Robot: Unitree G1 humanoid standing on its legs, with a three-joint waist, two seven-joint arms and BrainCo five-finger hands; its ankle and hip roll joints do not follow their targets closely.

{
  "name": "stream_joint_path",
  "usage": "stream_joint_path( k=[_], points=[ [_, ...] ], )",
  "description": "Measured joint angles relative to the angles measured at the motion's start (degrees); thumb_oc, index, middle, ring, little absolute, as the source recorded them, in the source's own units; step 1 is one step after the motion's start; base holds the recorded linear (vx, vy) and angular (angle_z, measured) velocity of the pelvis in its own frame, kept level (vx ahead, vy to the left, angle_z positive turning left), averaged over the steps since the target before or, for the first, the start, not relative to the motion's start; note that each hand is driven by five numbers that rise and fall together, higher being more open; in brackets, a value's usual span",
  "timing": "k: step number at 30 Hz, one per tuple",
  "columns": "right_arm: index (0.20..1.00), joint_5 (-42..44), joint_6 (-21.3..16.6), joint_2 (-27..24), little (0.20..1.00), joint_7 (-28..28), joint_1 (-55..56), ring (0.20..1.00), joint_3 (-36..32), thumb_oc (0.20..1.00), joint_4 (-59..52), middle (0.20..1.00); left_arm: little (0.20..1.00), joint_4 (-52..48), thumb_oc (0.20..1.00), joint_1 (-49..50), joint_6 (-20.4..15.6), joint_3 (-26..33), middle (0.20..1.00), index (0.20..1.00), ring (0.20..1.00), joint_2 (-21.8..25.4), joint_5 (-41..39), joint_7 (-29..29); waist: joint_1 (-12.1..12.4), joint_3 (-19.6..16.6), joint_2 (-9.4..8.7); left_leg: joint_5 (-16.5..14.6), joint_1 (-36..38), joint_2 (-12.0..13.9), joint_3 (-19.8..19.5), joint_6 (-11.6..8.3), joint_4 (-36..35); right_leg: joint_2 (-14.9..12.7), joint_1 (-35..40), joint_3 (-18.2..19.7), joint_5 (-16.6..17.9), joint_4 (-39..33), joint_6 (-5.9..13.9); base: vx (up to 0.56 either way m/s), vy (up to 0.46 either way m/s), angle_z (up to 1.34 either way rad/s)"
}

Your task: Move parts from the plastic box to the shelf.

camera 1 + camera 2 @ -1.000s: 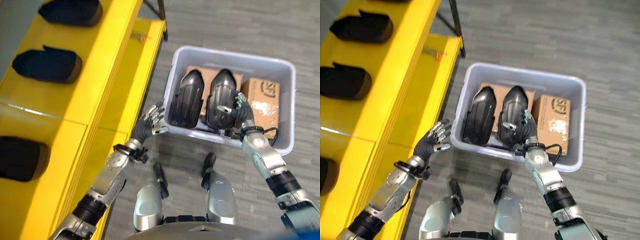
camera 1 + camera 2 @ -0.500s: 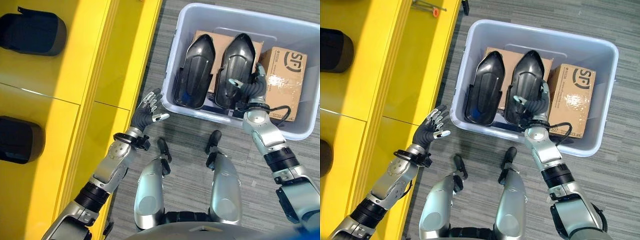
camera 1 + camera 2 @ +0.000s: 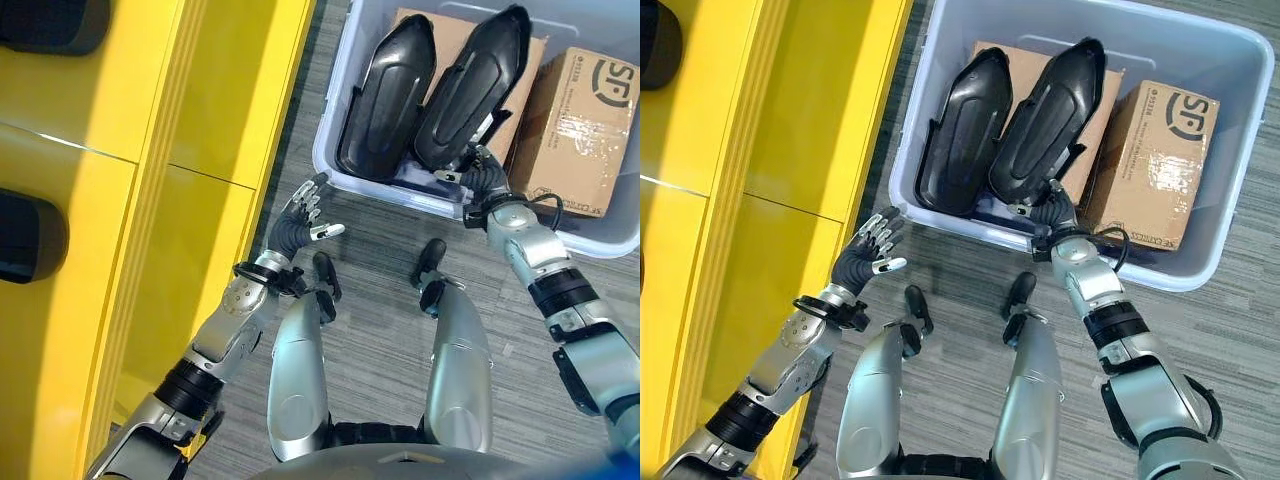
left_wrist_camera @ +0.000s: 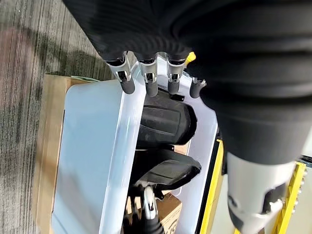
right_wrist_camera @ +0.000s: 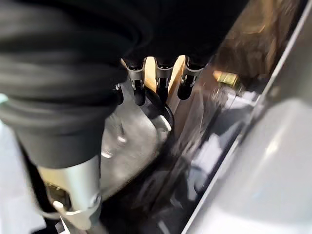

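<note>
- Parts: two glossy black moulded plastic shells, long, tapered to a rounded nose, ribbed along the inside. Left shell (image 3: 962,132) and right shell (image 3: 1047,118) lean side by side, noses pointing away from me, both inside the pale lavender-grey translucent plastic box (image 3: 940,60).
- Box has smooth walls w/ a rolled rim, rounded corners; it sits on grey striped carpet floor (image 3: 1230,330).
- Behind the shells lies a flat brown cardboard carton (image 3: 1102,100); a second brown cardboard carton w/ clear tape (image 3: 1152,165) stands at the box's right side, just beside the right shell.
- My right hand (image 3: 1052,212) reaches over the near rim, at the lower end of the right shell. Right wrist view has my fingertips (image 5: 160,92) extended by the shell's shiny curved edge; thumb close to it, but I can't tell if I actually clamp it.
- My left hand (image 3: 868,258) is outside the box, over the floor near its left corner, fingers spread & straight, holding nothing.
- Bright yellow painted metal shelf (image 3: 210,110) runs along my left, smooth flat panels w/ seams; another dark shell (image 3: 30,235) lies on it, well apart from the box.
</note>
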Motion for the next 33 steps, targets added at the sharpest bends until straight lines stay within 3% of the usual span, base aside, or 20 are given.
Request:
stream_joint_path(
  k=[4, 10, 14, 17, 25, 33],
  points=[
    [1.0, -0.45, -0.13, 1.82, 1.0, -1.46, -2.07, 1.0, -0.03, 1.0, 0.07, 1.0, 1.0, 0.24, 1.0, -0.41, 0.11, -0.02, 1.0, 1.0, 1.0, 0.05, 0.0, -0.75, 0.71, -0.04, 0.08, -0.04, 0.68, -0.63, -0.05, -0.04, -0.12, -0.82, 0.38, 0.01, -0.33, 0.75, -0.13, -0.01, 0.04, 0.07],
    [1.0, -3.04, -3.38, 3.55, 1.0, -17.42, -2.18, 1.0, -2.69, 1.0, 2.36, 1.0, 1.0, 0.28, 1.0, -1.77, 0.09, -0.36, 1.0, 1.0, 1.0, -0.03, 0.0, -0.92, 0.74, -0.08, 0.19, -0.08, 0.76, -0.74, 0.09, 0.06, -0.2, -0.51, 1.03, -0.05, 0.18, -1.2, 0.54, 0.0, 0.044, -0.01],
    [1.0, -5.4, -8.32, 3.52, 1.0, -26.21, -1.14, 1.0, -6.9, 1.0, 0.91, 1.0, 1.0, 0.29, 1.0, -2.01, -0.06, -2.51, 1.0, 1.0, 1.0, -0.56, 0.02, 0.8, -1.37, -0.09, 0.31, -0.26, 0.81, -0.99, 0.97, 0.35, -0.41, -0.28, 1.08, 0.6, 1.52, -2.97, 1.25, 0.02, 0.098, -0.11],
    [1.0, -8.13, -11.06, 4.08, 1.0, -31.02, 4.12, 1.0, -7.28, 1.0, -7.46, 1.0, 1.0, 0.29, 1.0, -2.04, -1.31, -4.0, 1.0, 1.0, 1.0, -2.6, 0.03, 3.06, -2.54, -0.12, 1.23, -0.11, 2.81, -1.71, 3.29, 0.54, -2.8, 0.26, 1.52, 2.24, 3.28, -5.3, 1.48, 0.03, 0.116, -0.24],
    [1.0, -18.57, -11.39, 4.02, 1.0, -36.08, 12.34, 1.0, -5.72, 1.0, -20.57, 1.0, 1.0, 0.28, 1.0, -1.19, -4.24, -4.73, 1.0, 1.0, 1.0, -3.8, 0.01, 5.77, -5.68, -0.27, 1.84, 0.23, 7.19, -2.85, 6.52, 0.49, -6.65, 0.5, 2.63, 5.0, 3.84, -6.75, 1.95, 0.03, 0.09, -0.16],
    [1.0, -15.77, -10.04, 4.08, 1.0, -35.08, 11.88, 1.0, -4.52, 1.0, -12.77, 1.0, 1.0, 3.03, 1.0, -1.85, -5.3, -6.11, 1.0, 1.0, 1.0, -4.52, -0.18, 6.71, -5.68, -0.43, 2.11, 0.56, 7.9, -2.88, 6.8, 0.38, -7.21, 0.48, 2.93, 5.1, 3.84, -6.77, 1.95, 0.01, -0.003, -0.02]
  ],
)
